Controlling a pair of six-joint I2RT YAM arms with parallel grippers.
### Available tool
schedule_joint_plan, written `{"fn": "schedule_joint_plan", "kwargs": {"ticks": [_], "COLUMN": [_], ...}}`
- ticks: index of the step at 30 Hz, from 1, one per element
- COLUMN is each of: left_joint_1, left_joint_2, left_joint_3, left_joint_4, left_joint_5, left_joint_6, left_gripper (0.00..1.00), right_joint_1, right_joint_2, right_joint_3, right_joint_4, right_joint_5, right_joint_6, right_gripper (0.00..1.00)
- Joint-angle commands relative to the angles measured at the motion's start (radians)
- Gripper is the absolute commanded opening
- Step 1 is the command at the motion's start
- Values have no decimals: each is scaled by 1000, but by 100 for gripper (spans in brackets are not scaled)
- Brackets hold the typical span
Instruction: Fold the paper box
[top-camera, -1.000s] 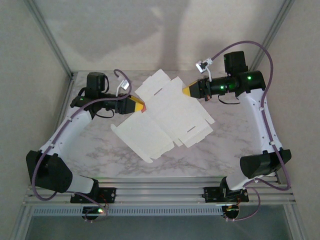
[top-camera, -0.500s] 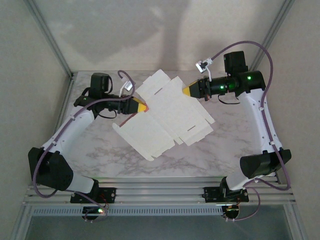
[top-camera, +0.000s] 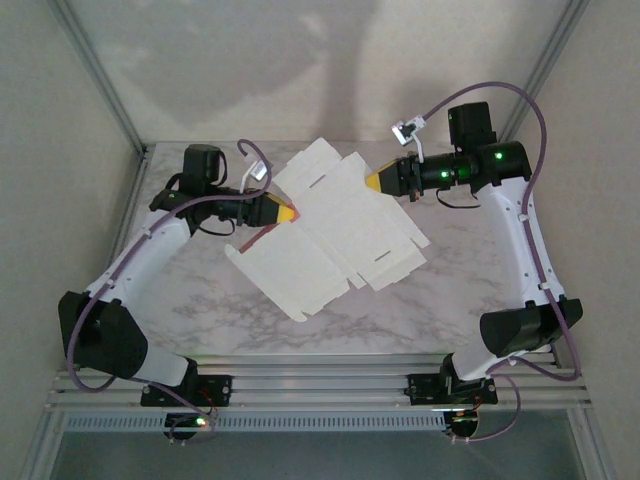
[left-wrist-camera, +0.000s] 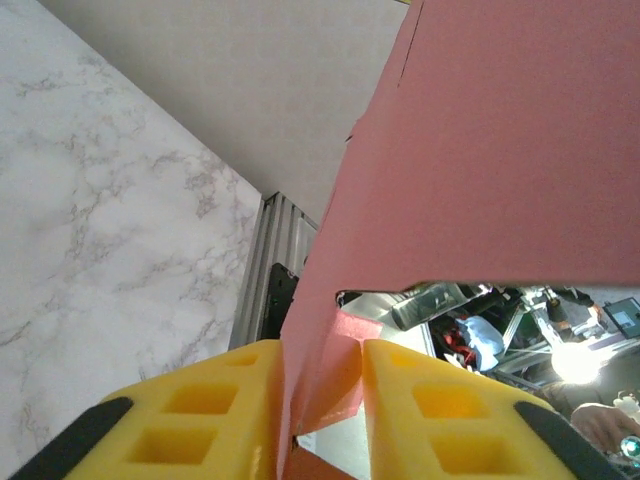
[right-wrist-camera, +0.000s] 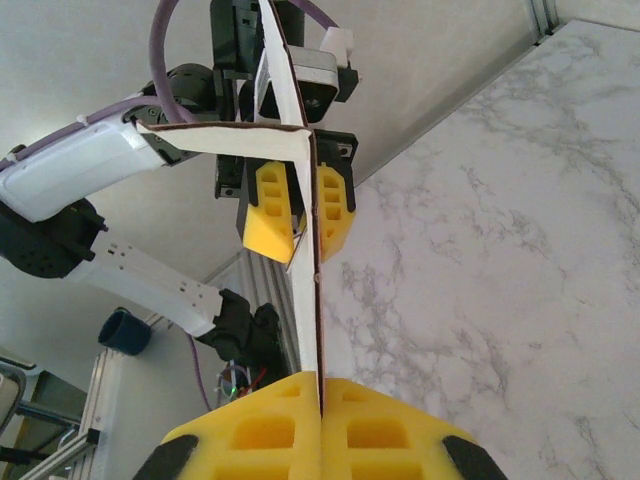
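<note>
Above the middle of the marble table (top-camera: 190, 300), the paper box (top-camera: 335, 240) is still a flat, unfolded sheet. Its white face is up in the overhead view and its pink face is underneath. It appears to be held clear of the tabletop, with one large panel reaching toward 7 o'clock and a smaller tabbed panel toward 4 o'clock.

The left gripper (top-camera: 287, 213) meets the sheet at its 9 o'clock edge. In the left wrist view its yellow jaws stand narrow, with a small pink flap still loose between them.

The right gripper (top-camera: 372, 182) meets the sheet at about 1 o'clock. In the right wrist view its jaws are pressed tight on the board's thin edge, seen end-on.

Once the left jaws close, holding two roughly opposite edges will probably keep the floppy paperboard stretched and lifted, so that a panel can swing on its crease without dragging on the marble. The left jaws closing around a flap rather than a main panel suggests that flap is the part about to be bent.
</note>
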Motion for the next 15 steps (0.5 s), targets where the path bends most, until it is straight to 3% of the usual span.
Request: {"fn": "schedule_joint_plan", "kwargs": {"ticks": [1,4,6,9,15], "left_joint_1": [-15,-19,-19,-19,0], "left_joint_2": [9,10,8,6,-15], "left_joint_3": [21,23,23,32,52], "left_joint_4": [-13,-14,-19,-32,-59], "left_joint_5": [12,12,12,4,-54], "left_joint_6": [27,27,27,28,29], "left_gripper": [25,30,49,60,62], "right_joint_1": [-10,-10,-10,-10,-9], "right_joint_2": [5,7,7,9,7], "right_joint_3": [-2,-1,0,0,-4], "right_joint_4": [36,41,42,41,34], "right_joint_5": [-41,-42,-40,-30,-27], "right_joint_6": [16,19,21,23,18], "right_gripper": [0,0,0,0,0]}}
